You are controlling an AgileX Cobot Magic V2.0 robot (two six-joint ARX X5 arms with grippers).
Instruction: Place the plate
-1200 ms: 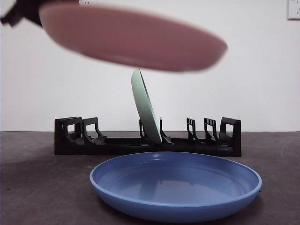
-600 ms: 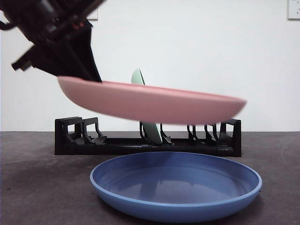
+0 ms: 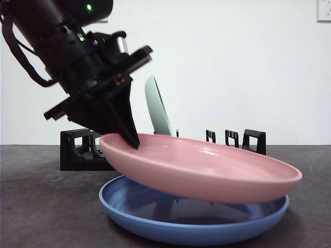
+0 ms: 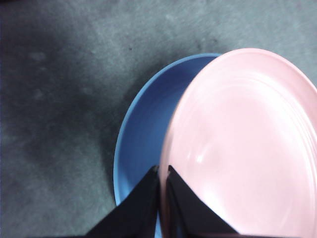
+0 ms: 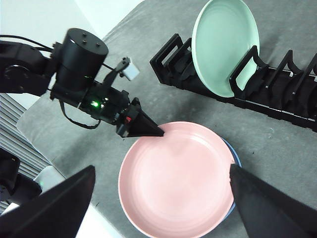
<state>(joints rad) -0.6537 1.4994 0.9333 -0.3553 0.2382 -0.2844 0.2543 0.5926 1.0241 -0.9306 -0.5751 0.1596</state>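
Left gripper (image 3: pixel 132 140) is clamping the pink plate (image 3: pixel 207 173) by its rim in the front view, tilting it just over the blue plate (image 3: pixel 191 227); three plates are showing, the green one (image 3: pixel 156 111) standing in the rack (image 3: pixel 83 150) behind. Left wrist view: closed jaws are pinching the smooth, glossy pink rim (image 4: pixel 247 148). Right wrist view: right gripper (image 5: pixel 161 198) is hovering above, jaws spread wide and empty.

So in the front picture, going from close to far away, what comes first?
Blue plate on the table, the pink plate held just above it by the left tool, then the black rack with the green plate, then the wall.
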